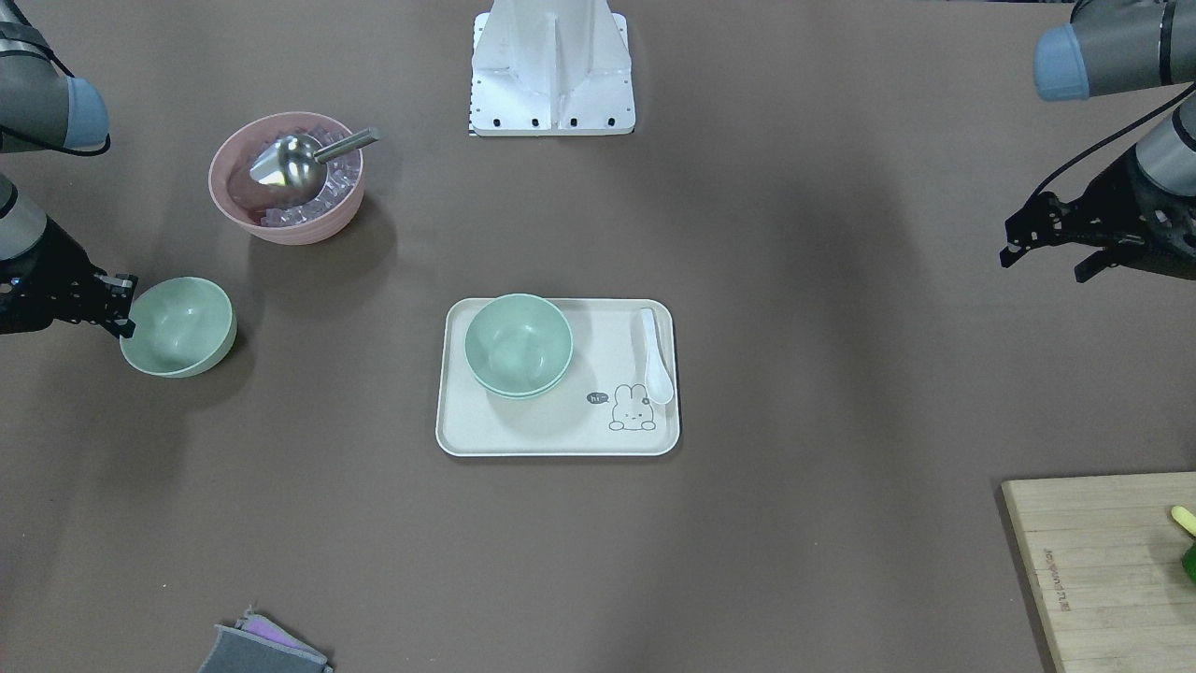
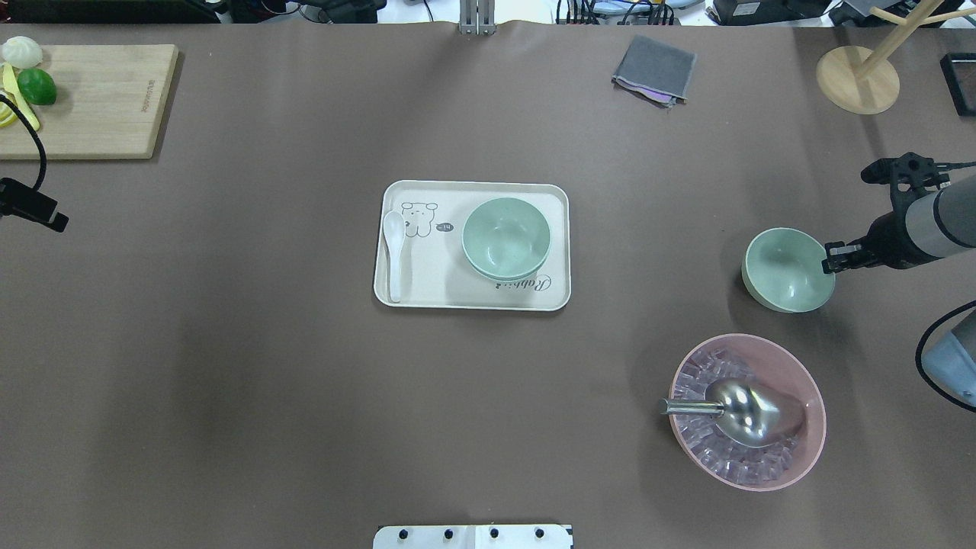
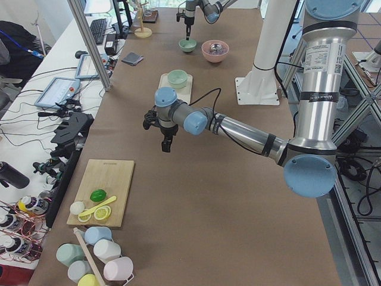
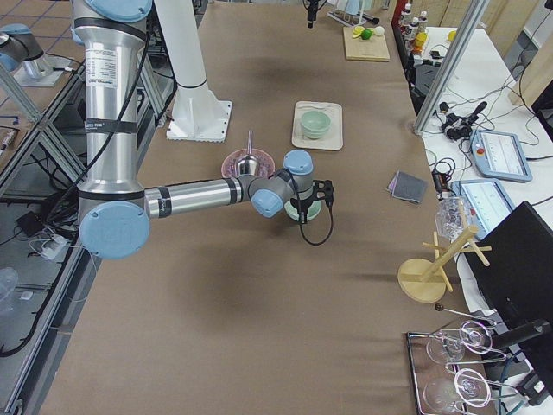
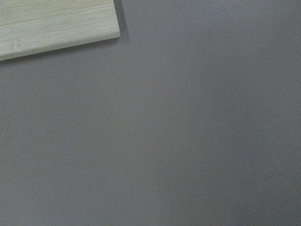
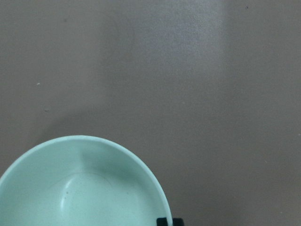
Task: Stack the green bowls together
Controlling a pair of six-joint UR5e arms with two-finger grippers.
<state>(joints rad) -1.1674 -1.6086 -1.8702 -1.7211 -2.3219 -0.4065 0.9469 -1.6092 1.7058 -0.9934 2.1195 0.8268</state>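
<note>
Two green bowls sit nested (image 2: pixel 505 240) on the right half of a cream tray (image 2: pixel 427 267); they also show in the front view (image 1: pixel 519 344). A third green bowl (image 2: pixel 789 271) is off to the tray's right, tilted, and shows in the front view (image 1: pixel 177 327) too. My right gripper (image 2: pixel 829 259) is shut on its outer rim. The right wrist view shows the bowl's inside (image 6: pixel 84 188) and both fingertips (image 6: pixel 164 221) at the rim. My left gripper (image 1: pixel 1042 257) hangs open and empty over bare table, far from the bowls.
A white spoon (image 2: pixel 394 252) lies on the tray's left side. A pink bowl (image 2: pixel 810 385) with ice and a metal scoop (image 2: pixel 743 412) stands near the held bowl. A cutting board (image 2: pixel 91 99) with fruit, a grey cloth (image 2: pixel 654 70) and a wooden stand (image 2: pixel 858 76) line the far edge.
</note>
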